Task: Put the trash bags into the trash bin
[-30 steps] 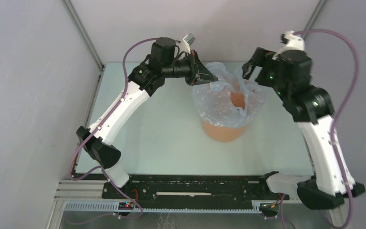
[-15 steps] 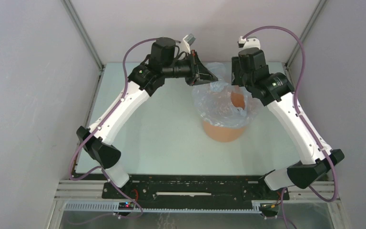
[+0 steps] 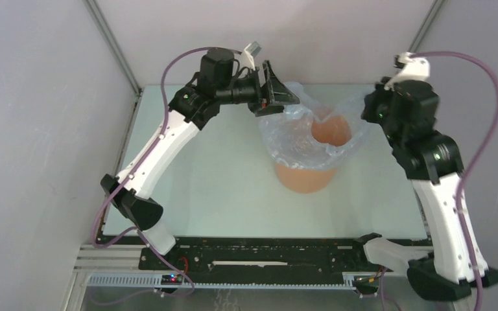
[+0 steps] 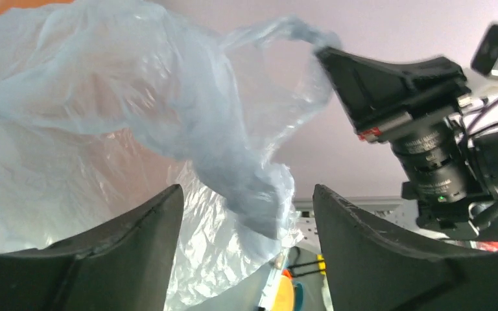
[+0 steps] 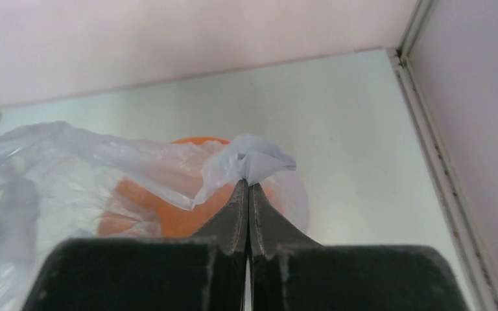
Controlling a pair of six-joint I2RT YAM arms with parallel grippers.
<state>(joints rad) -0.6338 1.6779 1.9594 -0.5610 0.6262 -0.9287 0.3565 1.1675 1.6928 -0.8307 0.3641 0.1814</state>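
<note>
Overhead, we found the left gripper point(image 3: 284, 97) against the far left part of the trash bag point(image 3: 292, 136) and the right gripper point(image 3: 368, 111) at the bag's right edge. The trash bin point(image 3: 305, 178) stood between the two, a little nearer the arm bases than either. The film was draped over the bin's rim and pulled out past it toward the right gripper, with the orange inside showing through the bag's open mouth. From its own wrist view, the right gripper point(image 5: 247, 186) was pressed fully together, and a small peak of film was nipped at its tips and stood up just beyond them. From that pinch the bag point(image 5: 104, 155) spread off toward the left side of that view in loose glossy folds, and the bin point(image 5: 175, 223) lay directly ahead of and below the closed fingers, with the pale table point(image 5: 337, 110) running on past it. In the left wrist view the left gripper point(image 4: 246, 194) stood wide apart. A twisted, hanging fold of the bag point(image 4: 168, 97) dropped into the gap between its two dark fingers point(image 4: 136, 249), and we could not tell whether it touched either one. Most of the film billowed above and to the left finger's side. Beyond the right finger we saw the right gripper point(image 4: 327, 55) with a thin strand of the bag drawn up to its tip.
</note>
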